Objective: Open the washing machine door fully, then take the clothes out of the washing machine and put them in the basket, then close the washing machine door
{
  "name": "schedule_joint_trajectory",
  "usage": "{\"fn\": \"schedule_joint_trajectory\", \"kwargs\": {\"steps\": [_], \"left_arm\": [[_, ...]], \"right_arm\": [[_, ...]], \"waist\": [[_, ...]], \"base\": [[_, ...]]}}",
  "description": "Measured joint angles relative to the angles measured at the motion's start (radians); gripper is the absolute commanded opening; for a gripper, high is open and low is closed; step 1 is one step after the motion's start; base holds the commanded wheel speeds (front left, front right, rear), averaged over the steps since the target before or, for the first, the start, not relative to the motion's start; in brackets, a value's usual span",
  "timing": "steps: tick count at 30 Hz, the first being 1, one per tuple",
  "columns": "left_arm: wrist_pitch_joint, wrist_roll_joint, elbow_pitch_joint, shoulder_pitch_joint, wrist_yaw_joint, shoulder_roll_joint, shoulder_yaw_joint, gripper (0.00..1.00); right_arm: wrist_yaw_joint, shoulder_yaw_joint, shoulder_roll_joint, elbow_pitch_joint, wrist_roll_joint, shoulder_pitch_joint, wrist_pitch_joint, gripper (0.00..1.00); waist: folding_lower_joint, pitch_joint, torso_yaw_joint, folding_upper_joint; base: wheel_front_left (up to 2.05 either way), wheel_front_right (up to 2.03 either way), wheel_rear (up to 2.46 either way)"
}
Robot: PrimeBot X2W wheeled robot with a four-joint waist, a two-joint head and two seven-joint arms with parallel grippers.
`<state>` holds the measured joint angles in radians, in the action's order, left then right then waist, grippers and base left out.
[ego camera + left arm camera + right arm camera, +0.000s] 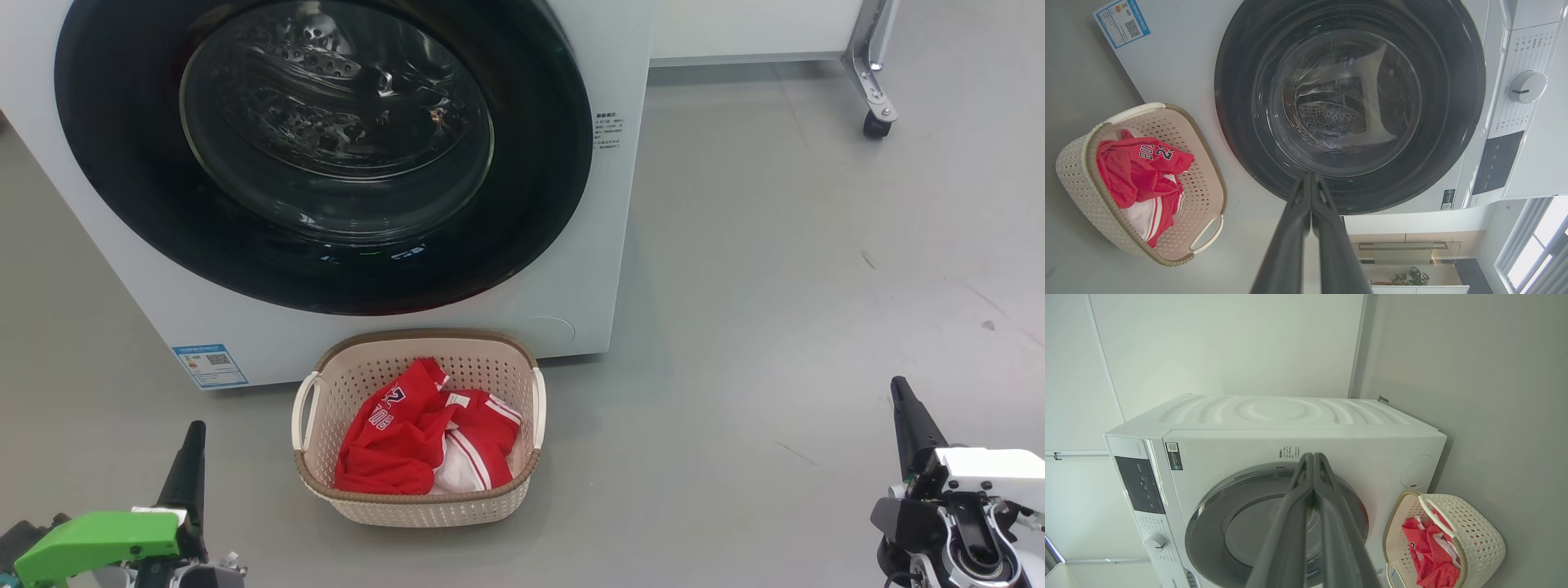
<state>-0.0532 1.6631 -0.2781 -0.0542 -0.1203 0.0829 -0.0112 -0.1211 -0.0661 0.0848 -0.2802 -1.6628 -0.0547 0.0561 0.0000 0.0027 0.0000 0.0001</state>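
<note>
The left gripper [193, 449] and right gripper [906, 412] are both closed, holding nothing. Between the 2 and slightly ahead, the basket [424, 336] holds the clothes [400, 437]. Beyond it the washing machine door [122, 163] looks shut. If it is not latched, it could swing back open.

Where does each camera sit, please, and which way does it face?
Head view: on the head, looking down at the closed washing machine door, left pincer and right pincer.
Left wrist view: on that wrist, facing the door past its shut pincer.
Right wrist view: likewise, seeing the washing machine obliquely.
Shared: basket holding red clothes.
</note>
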Motion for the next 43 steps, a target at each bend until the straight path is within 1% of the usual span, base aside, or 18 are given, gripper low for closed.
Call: {"fn": "schedule_joint_trajectory", "kwargs": {"steps": [43], "left_arm": [[-0.007, 0.0, 0.003, 0.0, 0.0, -0.003, -0.007, 0.0]], "right_arm": [[0.0, -0.006, -0.004, 0.001, 0.0, 0.0, 0.0, 0.0]], "waist": [[0.0, 0.0, 0.0, 0.0]], "base": [[0.0, 0.0, 0.0]]}}
